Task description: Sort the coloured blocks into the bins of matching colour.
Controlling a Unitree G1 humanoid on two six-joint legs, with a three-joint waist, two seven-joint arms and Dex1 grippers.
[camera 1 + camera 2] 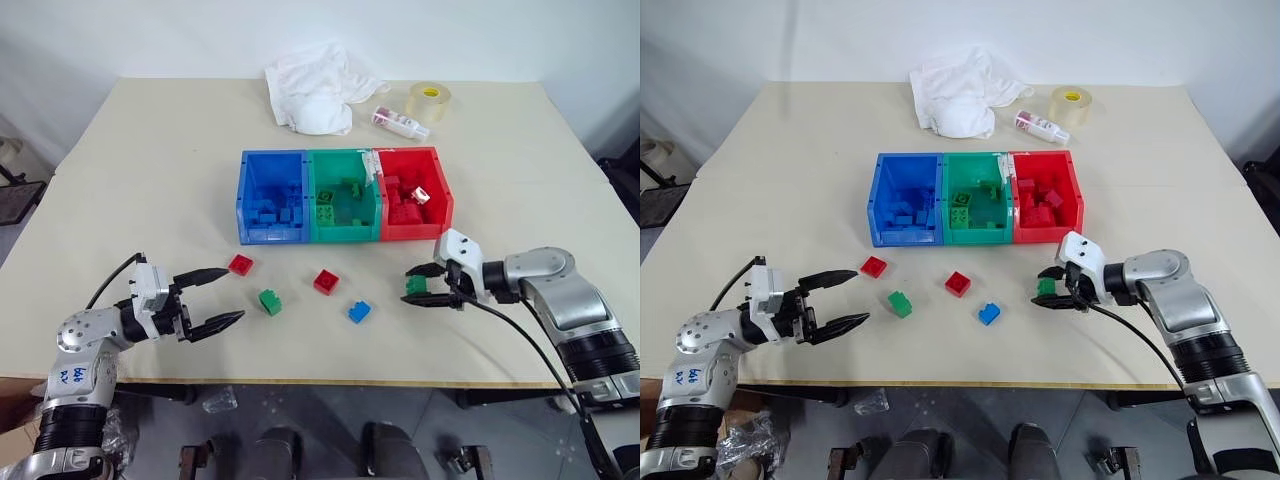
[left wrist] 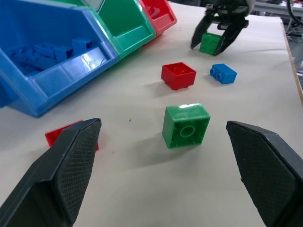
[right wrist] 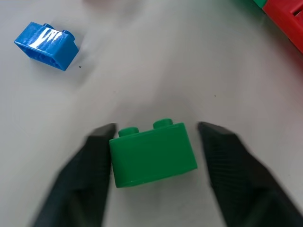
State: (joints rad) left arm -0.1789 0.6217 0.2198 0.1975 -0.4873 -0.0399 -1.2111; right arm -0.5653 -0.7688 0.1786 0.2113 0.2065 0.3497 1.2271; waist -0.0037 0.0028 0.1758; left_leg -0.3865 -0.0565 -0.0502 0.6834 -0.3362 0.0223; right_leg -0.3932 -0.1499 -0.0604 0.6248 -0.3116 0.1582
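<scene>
My right jaws (image 1: 424, 286) bracket a green block (image 3: 152, 153) on the bench (image 1: 150, 160), one finger touching its side and the other a little apart from it, so I cannot tell whether they grip it yet. A blue block (image 1: 359, 311) lies just beside those jaws, toward my left arm, and the red bin (image 1: 414, 193) stands close ahead of them. My left jaws (image 1: 218, 297) hang wide open and empty, level above the bench near its front edge. Ahead of them rest a red block (image 1: 240, 264) by the upper finger and a second green block (image 1: 270, 301) between the fingers' line and the middle of the bench; another red block (image 1: 326, 281) lies farther on, between my two jaws. The blue bin (image 1: 272, 197), green bin (image 1: 345, 196) and red bin sit joined in a row beyond, each already holding blocks of its own colour. Behind the bins lie a white cloth (image 1: 313, 88), a small bottle (image 1: 400, 123) and a tape roll (image 1: 429, 102). Bare bench stretches wide on both outer sides of my jaws.
</scene>
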